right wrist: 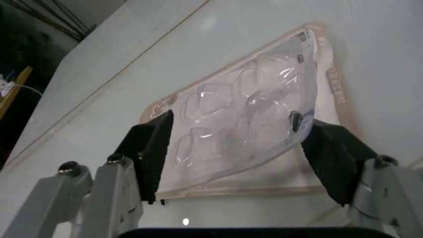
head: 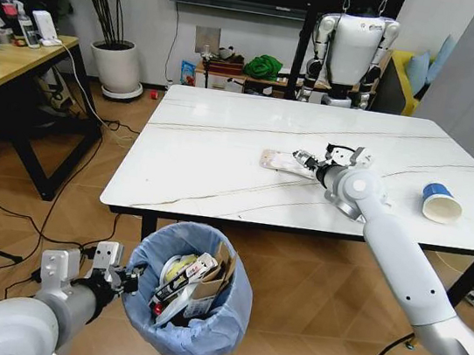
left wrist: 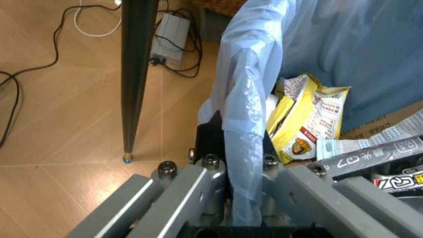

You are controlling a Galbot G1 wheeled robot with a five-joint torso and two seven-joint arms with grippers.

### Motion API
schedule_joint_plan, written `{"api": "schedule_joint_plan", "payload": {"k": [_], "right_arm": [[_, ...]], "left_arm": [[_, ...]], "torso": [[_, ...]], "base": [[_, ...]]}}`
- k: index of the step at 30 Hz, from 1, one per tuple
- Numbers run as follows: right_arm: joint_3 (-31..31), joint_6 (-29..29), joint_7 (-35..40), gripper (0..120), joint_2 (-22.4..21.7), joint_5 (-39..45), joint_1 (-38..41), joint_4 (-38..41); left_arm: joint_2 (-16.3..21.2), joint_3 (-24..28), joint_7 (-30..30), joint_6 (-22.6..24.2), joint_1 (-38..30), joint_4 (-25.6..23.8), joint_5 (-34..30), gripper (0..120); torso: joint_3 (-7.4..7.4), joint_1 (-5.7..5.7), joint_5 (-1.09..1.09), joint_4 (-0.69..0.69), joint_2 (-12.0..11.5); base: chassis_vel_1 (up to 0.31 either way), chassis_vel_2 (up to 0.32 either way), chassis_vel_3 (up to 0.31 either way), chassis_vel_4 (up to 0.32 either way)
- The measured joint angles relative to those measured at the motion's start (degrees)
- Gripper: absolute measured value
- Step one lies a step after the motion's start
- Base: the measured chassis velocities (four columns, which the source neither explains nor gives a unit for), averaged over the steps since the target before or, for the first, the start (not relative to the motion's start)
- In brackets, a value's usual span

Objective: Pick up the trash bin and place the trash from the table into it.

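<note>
Now: left gripper (left wrist: 241,198) pinches trash bin (head: 235,318) rim, wrappers inside | right gripper (right wrist: 241,148) spread around clear blister pack (right wrist: 244,114)

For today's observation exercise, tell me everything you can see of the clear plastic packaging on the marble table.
The clear plastic packaging is a transparent blister tray with several rounded pockets, fixed to a pale pinkish backing card with small print along one edge. It looks thin, glossy and empty. It lies on the white table near the middle, tilted up slightly where the right tool has a dark pad on either side of it. The pads flank the blister; contact looks likely.
</note>
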Motion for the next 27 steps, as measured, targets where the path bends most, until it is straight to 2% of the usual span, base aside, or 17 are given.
{"api": "schedule_joint_plan", "payload": {"k": [2,6,8,15,17,18,27], "right_arm": [[0.0,0.0,0.0,60,0.1,-0.1,0.0,-0.2],[0.0,0.0,0.0,40,0.2,-0.6,0.1,-0.5],[0.0,0.1,0.0,36,0.2,-0.6,0.1,-0.5],[-0.1,0.4,-0.1,9,0.0,-0.8,0.2,-0.4],[-0.1,0.4,-0.1,7,0.0,-0.8,0.2,-0.3],[-0.3,0.4,-0.1,0,-0.2,-0.8,0.0,-0.2],[-0.3,0.7,-0.1,0,-0.7,-1.2,0.1,1.5]], "left_arm": [[0.0,0.0,0.0,0.0,-0.1,0.0,0.0,0],[0.0,0.0,0.4,0.0,-0.3,0.0,0.1,0],[0.0,0.0,0.5,0.0,-0.3,0.0,0.3,0],[-0.3,0.1,0.9,0.0,-0.6,0.1,1.1,0],[-0.4,0.2,0.9,0.0,-0.6,0.1,1.1,0],[-0.4,0.1,1.0,0.0,-0.6,0.1,1.1,0],[-0.5,-0.3,1.0,0.0,-0.6,0.1,1.1,0]], "torso": [[0.0,0.0,0.0,0.0,0.0],[0.0,0.0,0.0,0.0,0.0],[0.0,0.0,0.0,0.0,0.0],[0.0,0.0,0.0,0.0,0.0],[0.0,0.0,0.0,0.01,0.0],[0.0,0.0,0.0,0.01,0.0],[0.0,0.0,0.01,0.02,0.0]], "base": [[0.0,0.0,0.0,0.0],[0.0,0.0,0.0,0.0],[0.0,0.0,0.0,0.0],[0.0,0.0,0.0,0.0],[0.0,0.0,0.0,0.0],[0.0,0.0,0.0,0.0],[0.0,0.0,0.0,0.0]]}}
